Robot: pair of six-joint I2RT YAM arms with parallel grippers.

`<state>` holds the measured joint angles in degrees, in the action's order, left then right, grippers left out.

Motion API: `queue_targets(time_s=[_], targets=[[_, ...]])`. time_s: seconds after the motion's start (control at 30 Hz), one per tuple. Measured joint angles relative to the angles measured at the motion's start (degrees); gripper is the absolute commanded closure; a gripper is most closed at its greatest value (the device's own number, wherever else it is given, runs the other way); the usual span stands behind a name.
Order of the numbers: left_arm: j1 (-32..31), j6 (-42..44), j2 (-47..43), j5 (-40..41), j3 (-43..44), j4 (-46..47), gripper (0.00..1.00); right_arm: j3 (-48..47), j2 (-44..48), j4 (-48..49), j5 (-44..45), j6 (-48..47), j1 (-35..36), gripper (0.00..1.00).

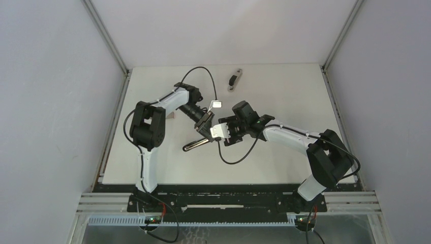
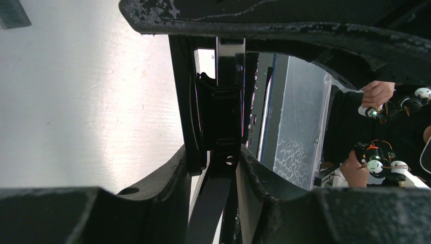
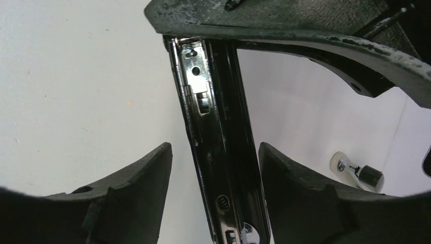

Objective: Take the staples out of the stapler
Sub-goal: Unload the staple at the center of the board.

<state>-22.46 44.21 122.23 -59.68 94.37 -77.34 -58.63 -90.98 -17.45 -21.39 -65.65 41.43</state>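
Partway, I judge: left jaws clamp the opened stapler (image 1: pixel 195 145); right jaws gape astride its magazine (image 3: pixel 203 101); one strip of staples (image 2: pixel 12 14) seemingly lies on the worktop (image 2: pixel 76 101).

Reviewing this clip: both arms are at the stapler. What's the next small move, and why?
Probably close the right gripper on the stapler. Its jaws straddle the opened magazine rail, with bare table showing in a gap on one side, so it seems to hold nothing, while the left gripper clamps the stapler.
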Motion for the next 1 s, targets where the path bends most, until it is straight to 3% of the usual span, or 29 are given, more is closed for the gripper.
queue_targets(time_s=[0.3, 0.4, 0.67, 0.8, 1.0], targets=[[-0.2, 0.6, 0.0, -0.5, 0.0, -0.6, 0.85, 1.2, 0.0, 2.6, 1.2, -0.4, 0.2, 0.59], [-0.2, 1.0, 0.2, -0.5, 0.0, -0.6, 0.79, 2.0, 0.0, 2.9, 1.1, -1.0, 0.4, 0.68], [0.0, 1.9, 0.5, -1.6, 0.0, -1.1, 0.32, 2.3, 0.3, 2.6, 0.5, -1.5, 0.3, 0.76], [0.8, 2.4, 0.5, -2.9, 0.4, -1.6, 0.03, 2.7, 0.4, 2.2, -0.2, -1.5, -0.3, 0.77], [4.9, 1.9, 0.4, -4.1, 3.2, -2.0, 0.00, 3.1, 1.5, 0.3, -1.4, -0.9, -2.0, 0.79]])
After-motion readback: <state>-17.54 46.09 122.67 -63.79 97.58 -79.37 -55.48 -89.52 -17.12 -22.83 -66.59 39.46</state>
